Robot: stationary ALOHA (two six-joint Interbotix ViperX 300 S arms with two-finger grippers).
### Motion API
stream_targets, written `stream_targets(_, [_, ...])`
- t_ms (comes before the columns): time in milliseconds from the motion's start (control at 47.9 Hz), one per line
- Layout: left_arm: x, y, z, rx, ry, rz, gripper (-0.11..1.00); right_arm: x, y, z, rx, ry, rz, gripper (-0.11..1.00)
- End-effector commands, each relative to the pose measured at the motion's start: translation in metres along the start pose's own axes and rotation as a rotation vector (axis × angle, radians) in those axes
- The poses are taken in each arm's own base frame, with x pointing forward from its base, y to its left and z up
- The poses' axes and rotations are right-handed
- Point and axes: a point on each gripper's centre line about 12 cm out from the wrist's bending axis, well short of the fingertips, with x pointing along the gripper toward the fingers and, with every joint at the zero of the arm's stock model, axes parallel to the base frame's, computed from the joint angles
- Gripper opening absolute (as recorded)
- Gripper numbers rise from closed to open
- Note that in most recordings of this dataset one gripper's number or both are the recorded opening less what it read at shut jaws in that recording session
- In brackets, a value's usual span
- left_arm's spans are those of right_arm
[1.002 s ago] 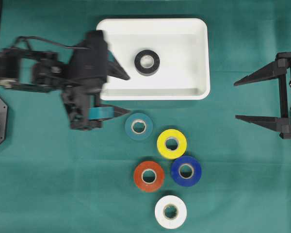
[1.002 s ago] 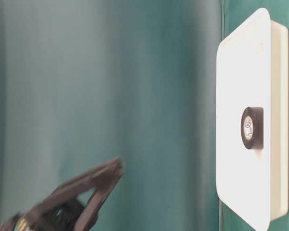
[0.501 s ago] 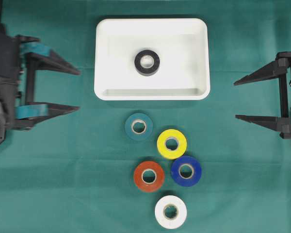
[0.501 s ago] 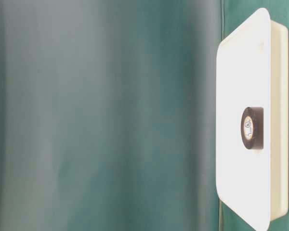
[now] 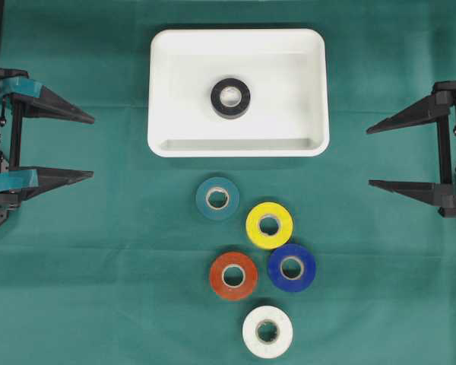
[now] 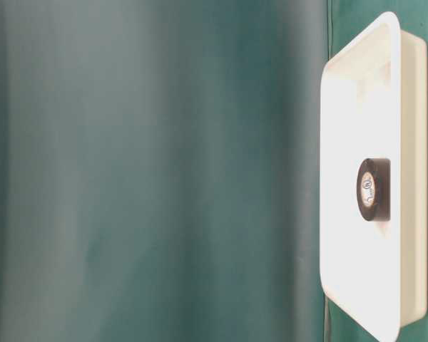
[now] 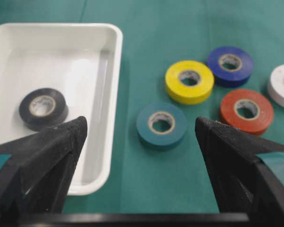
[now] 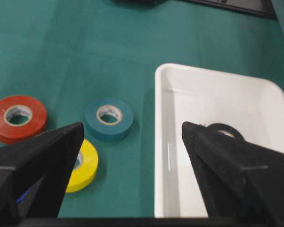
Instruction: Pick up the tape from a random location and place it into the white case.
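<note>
A black tape roll (image 5: 230,98) lies flat in the middle of the white case (image 5: 167,142) at the top centre of the green table. The black tape (image 6: 374,189) and the case (image 6: 349,85) also show in the table-level view. Below the case lie teal (image 5: 217,198), yellow (image 5: 269,225), red (image 5: 233,276), blue (image 5: 292,268) and white (image 5: 267,331) rolls. My left gripper (image 5: 91,147) stands open and empty at the left edge. My right gripper (image 5: 369,157) stands open and empty at the right edge. Both are well apart from the rolls.
The case's rim (image 7: 114,94) rises above the green cloth (image 5: 99,289). In the left wrist view the teal roll (image 7: 161,124) lies between the open fingers, farther out. In the right wrist view the case (image 8: 162,156) lies ahead to the right, beside the teal roll (image 8: 109,117).
My left arm has pulled back from beside the case to the left edge, its gripper open and empty. The black roll stays in the case. The right arm has not moved.
</note>
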Motion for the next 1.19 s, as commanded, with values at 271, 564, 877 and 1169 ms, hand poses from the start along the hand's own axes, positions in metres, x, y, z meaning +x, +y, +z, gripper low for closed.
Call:
stream_targets(271, [0.0,0.0,0.006,-0.002,-0.02,-0.002,0.95,0.001,-0.001,0.011,0.006,-0.028,-0.002,0.92])
stream_targets(564, [0.0,0.0,0.006,-0.003,-0.022,-0.002,0.95,0.002,0.007,0.01,0.007,-0.022,0.033,0.92])
stream_targets(877, [0.0,0.0,0.006,-0.004,-0.022,-0.002,0.95,0.003,0.009,0.01,0.007,-0.019,0.04,0.92])
stream_targets(1169, [0.002,-0.001,0.007,-0.004,-0.026,-0.003,0.95,0.016,0.014,0.019,0.004,-0.019,0.06,0.92])
